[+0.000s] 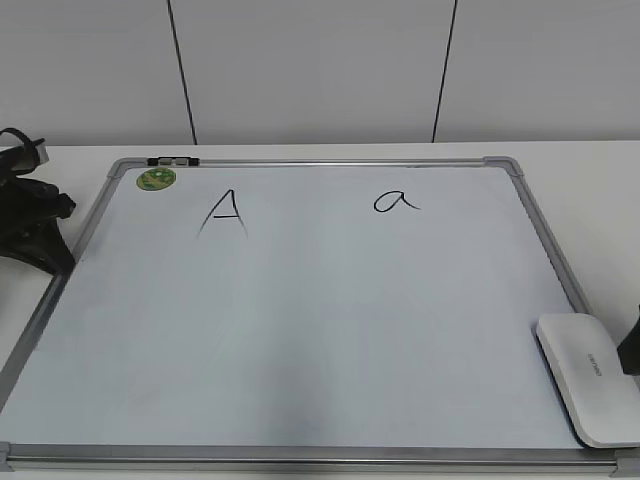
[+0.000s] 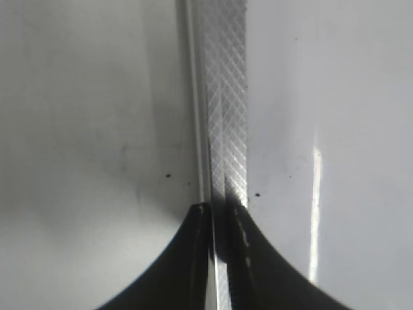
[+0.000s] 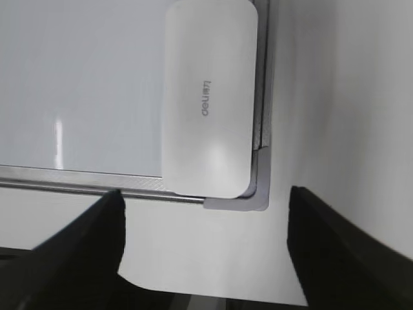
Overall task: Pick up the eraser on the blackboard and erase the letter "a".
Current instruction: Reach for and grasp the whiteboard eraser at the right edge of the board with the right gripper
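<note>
The blackboard (image 1: pixel 300 330) is a white board with a silver frame, lying flat on the table. The letter "a" (image 1: pixel 396 202) is written at its upper right, and a larger capital "A" (image 1: pixel 225 213) at its upper left. The white eraser (image 1: pixel 590 375) lies on the board's near right corner; it also shows in the right wrist view (image 3: pixel 208 97). My right gripper (image 3: pixel 205 200) is open and empty, just off that corner over the table; only its edge (image 1: pixel 630 345) shows in the exterior view. My left gripper (image 2: pixel 222 210) is shut on the board's left frame rail (image 2: pixel 226 97), at the board's left edge (image 1: pixel 60 255).
A round green sticker (image 1: pixel 156 179) is on the board's top left corner. A grey corner cap (image 3: pixel 258 187) lies beside the eraser. The white table (image 1: pixel 580 160) surrounds the board, with a white panelled wall behind.
</note>
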Controlling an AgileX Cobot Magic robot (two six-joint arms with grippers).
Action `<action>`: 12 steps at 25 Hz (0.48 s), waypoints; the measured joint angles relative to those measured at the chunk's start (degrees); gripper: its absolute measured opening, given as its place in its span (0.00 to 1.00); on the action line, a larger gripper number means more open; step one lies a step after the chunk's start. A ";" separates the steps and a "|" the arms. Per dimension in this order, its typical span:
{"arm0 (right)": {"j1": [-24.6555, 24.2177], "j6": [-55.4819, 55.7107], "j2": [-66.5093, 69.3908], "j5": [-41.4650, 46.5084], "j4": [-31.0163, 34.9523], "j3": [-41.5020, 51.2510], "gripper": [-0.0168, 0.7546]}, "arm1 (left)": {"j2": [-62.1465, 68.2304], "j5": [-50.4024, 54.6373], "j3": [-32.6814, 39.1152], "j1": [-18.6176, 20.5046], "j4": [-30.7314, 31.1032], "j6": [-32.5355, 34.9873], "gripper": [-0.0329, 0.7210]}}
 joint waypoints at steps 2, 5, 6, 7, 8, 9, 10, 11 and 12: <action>0.00 -0.22 3.30 -1.44 0.40 -0.11 0.77 | 0.00 0.00 0.00 0.00 0.00 0.00 0.09; 0.00 -0.94 7.65 -4.02 1.69 -0.36 0.77 | 0.00 0.00 0.00 0.00 0.00 0.00 0.09; 0.00 -1.06 8.87 -4.47 1.82 -0.48 0.77 | 0.00 0.00 0.00 0.00 0.00 0.00 0.09; 0.00 -1.20 10.26 -4.98 1.94 -0.88 0.77 | 0.00 0.00 0.00 0.00 0.00 0.00 0.09; 0.00 -1.29 11.51 -5.30 1.94 -1.20 0.77 | 0.00 0.00 0.00 0.00 0.00 0.00 0.09; 0.00 -1.40 12.62 -5.54 2.07 -1.70 0.77 | 0.00 0.00 0.00 0.00 0.00 0.00 0.09; 0.00 -1.51 13.44 -5.62 2.07 -2.26 0.77 | 0.00 0.00 0.00 0.00 0.00 0.00 0.09; 0.00 -1.51 14.30 -5.76 2.21 -2.71 0.77 | 0.00 0.00 0.00 0.00 0.00 0.00 0.09; 0.12 -1.51 15.01 -5.89 2.21 -3.41 0.77 | 0.00 0.00 0.00 0.00 0.00 0.00 0.09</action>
